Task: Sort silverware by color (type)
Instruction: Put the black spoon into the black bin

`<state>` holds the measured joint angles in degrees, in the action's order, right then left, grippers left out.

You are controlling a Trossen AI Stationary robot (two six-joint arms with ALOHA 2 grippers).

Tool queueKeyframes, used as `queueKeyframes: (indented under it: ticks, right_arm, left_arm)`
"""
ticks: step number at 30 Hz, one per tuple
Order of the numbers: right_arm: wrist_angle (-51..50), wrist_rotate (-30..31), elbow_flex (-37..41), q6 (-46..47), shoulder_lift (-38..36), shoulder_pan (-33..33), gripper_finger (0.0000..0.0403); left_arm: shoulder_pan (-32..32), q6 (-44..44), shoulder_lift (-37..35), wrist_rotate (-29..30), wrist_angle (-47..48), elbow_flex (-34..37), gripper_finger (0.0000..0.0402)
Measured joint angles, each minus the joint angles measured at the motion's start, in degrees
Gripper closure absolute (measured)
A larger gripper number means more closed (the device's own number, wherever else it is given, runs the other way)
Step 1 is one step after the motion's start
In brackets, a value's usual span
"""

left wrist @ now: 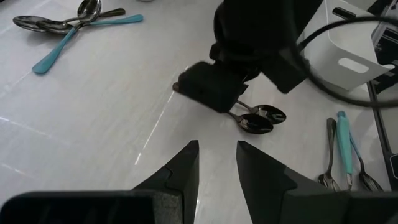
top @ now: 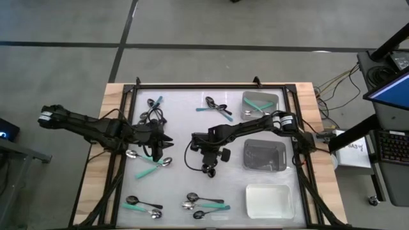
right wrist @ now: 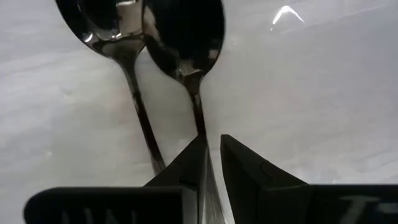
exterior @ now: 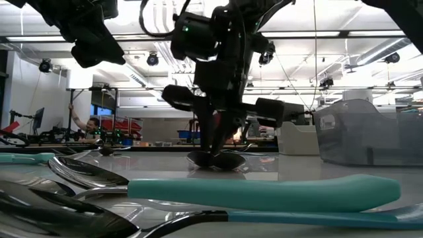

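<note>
A white paper sheet (top: 350, 152) off the desk's right edge carries dark handwriting, too small to read.

Three rectangular containers line the right side of the white-topped desk (top: 185, 137). The clear tray at the far right corner (top: 261, 103) holds a teal-handled spoon, perhaps more than one. The dark grey tray in the middle (top: 264, 155) shows dark contents I cannot make out. The white tray nearest the front (top: 270, 200) looks bare inside.

The spoons lie in loose clusters: a black and teal bunch at far left (top: 153, 110), two teal-handled spoons with a dark-handled one at far centre (top: 215, 108), two teal-handled silver spoons at mid left (top: 151, 161), one teal-handled spoon with a dark one at front left (top: 142, 206), and a mixed metal and teal heap at front centre (top: 204, 206).

The right tool (right wrist: 211, 163) is down at the desk's middle, its fingers pressed nearly together — poised at the thin handle of a glossy all-black spoon (right wrist: 186, 43). A second glossy dark spoon (right wrist: 112, 31) lies just beside it, bowls side by side. In the low view both bowls rest on the desk.

The left tool (left wrist: 217, 163) hangs above the desk just left of centre, its fingers spread with a clear gap and nothing between them, pointing toward that dark pair.
</note>
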<state>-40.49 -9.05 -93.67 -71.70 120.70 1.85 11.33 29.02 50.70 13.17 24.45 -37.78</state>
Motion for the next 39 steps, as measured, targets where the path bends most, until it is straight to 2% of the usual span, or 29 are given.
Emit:
queueKeyframes:
  ticks: [16,25,39]
  right_arm:
    - [-1.2,0.2,-5.5,-0.2,1.0,0.0,0.0359]
    - [-5.6,0.2,-5.5,-0.3,1.1,0.0,0.0359]
    - [-5.1,0.1,-5.5,-1.2,1.5,0.0,0.0359]
  left_arm:
    - [0.0,-0.2,0.0,0.0,0.1,0.0,0.0312]
    - [0.0,-0.2,0.0,-0.2,0.6,0.1,0.0312]
    - [0.0,-0.2,0.0,-0.2,0.5,0.1,0.0312]
